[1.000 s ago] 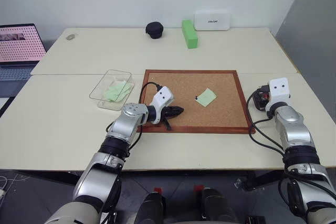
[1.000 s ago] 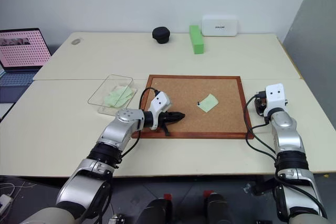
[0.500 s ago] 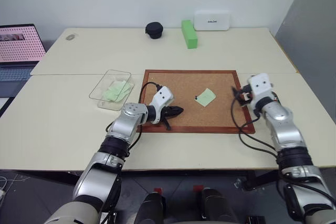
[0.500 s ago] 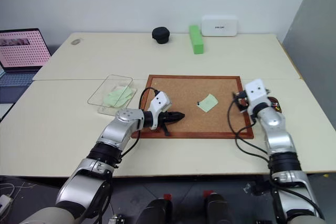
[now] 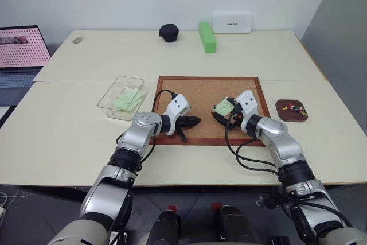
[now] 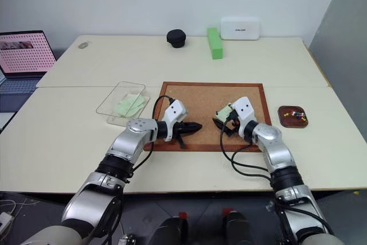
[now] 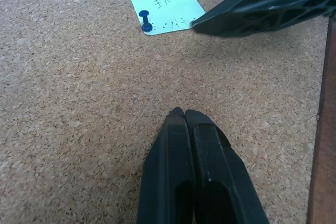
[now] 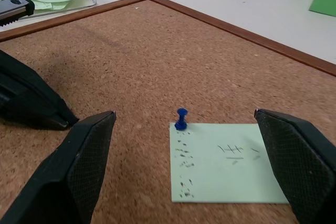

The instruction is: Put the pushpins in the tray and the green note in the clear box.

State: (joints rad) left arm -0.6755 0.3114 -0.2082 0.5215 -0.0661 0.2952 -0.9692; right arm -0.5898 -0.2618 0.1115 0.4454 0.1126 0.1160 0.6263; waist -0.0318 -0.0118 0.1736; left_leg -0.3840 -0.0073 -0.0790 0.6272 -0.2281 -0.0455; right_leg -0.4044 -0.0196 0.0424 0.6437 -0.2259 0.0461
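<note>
Our right end effector, fingers spread wide, frames the small blue plastic pushpin pinning the pale green paper note to the wood-framed corkboard, while our left end effector rests closed.

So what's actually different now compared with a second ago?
The right gripper swung in from over the tray at the table's right edge to the corkboard, and now sits open around the green note and its blue pushpin. It has taken hold of nothing yet. The left gripper stayed shut and still over the board; note, pin and clear box haven't moved.
</note>
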